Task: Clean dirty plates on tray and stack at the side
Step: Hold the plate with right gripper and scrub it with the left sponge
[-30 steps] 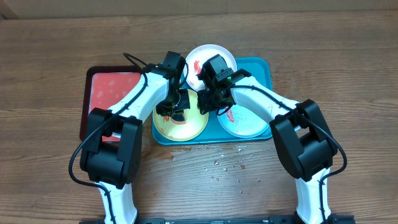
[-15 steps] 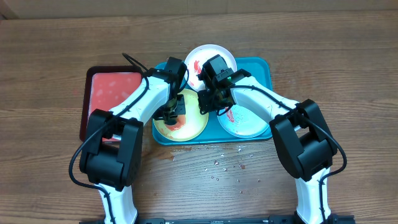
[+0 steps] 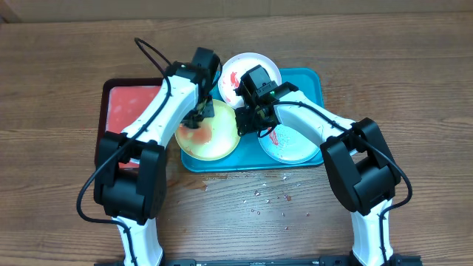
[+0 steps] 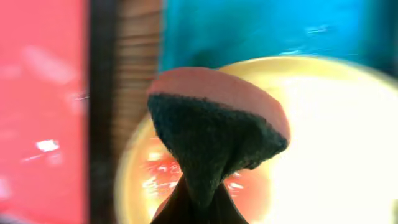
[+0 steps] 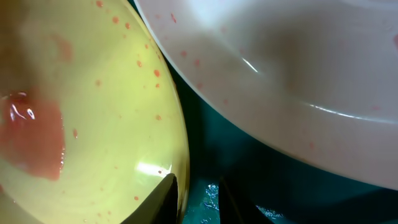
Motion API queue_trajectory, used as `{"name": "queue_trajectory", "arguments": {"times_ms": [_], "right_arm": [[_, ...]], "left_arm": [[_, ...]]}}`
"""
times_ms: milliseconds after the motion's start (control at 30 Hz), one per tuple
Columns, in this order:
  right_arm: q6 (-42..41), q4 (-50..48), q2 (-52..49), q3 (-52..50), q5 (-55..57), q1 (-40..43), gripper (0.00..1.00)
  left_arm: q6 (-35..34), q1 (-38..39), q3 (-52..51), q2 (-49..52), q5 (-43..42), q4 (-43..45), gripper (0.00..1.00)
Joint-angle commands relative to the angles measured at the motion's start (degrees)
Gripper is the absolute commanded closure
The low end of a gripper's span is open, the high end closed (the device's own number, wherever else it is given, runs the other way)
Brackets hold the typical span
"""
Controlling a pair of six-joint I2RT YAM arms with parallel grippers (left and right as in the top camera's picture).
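Likely stiff, light and sauce-slick, the yellow plate (image 3: 214, 140) wants holding by its rim, which the right gripper (image 5: 194, 198) straddles, tightness unclear, while the left gripper (image 4: 196, 208) pinches a sponge (image 4: 217, 137).

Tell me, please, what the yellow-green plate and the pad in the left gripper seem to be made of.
The yellow-green plate looks like glazed ceramic or hard plastic, I cannot tell which: it is smooth and glossy, with sharp glints of light. The sponge looks like soft pink foam with a dark, coarse scouring face; it folds where it is pinched.
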State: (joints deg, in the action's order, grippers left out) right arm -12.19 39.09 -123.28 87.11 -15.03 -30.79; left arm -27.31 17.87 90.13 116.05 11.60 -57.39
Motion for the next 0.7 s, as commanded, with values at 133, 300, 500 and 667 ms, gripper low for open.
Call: {"name": "queue_trajectory", "arguments": {"times_ms": [133,300,500,667], "right_arm": [[0.0,0.2,-0.9,-0.2,1.3,0.3,0.76],[-0.9,0.3,-0.9,-0.2,1.7,0.3,0.79],[-1.8,0.9,-0.9,-0.1,3.3,0.8,0.88],[-1.7,4.3,-0.9,1.6,4.2,1.6,0.96]], "left_arm": [[-0.9,0.3,-2.5,0.6,-15.5,4.3,0.96],[-0.8,0.4,-9.4,0.6,-14.0,9.4,0.96],[-0.8,0.4,-12.5,0.6,-0.8,9.2,0.96],[-0.8,-0.2,-11.4,0.6,7.4,6.5,0.96]]}}
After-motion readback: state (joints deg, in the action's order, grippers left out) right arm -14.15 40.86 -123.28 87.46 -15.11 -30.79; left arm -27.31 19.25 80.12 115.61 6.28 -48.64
